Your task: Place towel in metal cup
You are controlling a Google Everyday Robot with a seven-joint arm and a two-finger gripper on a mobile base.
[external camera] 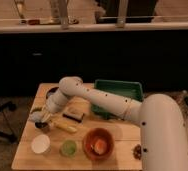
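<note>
Hovering pincer (43,119) low over metal cup (42,125), touching towel (37,116).

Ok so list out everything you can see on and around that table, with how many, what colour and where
table: one, light wood, centre of view
green bin: one, green, back right of the table
orange bowl: one, orange-red, front centre, something pale inside
green cup: one, light green, front, left of the bowl
white cup: one, white, front left
sponge: one, tan with a dark edge, middle of the table
yellow item: one, yellowish, long, in front of the sponge
dark bowl: one, dark, back left, partly behind the arm
towel: one, pale, left edge, at the gripper
metal cup: one, dark, just under the towel
arm: one, white, reaching from the right
gripper: one, over the left edge of the table
</note>
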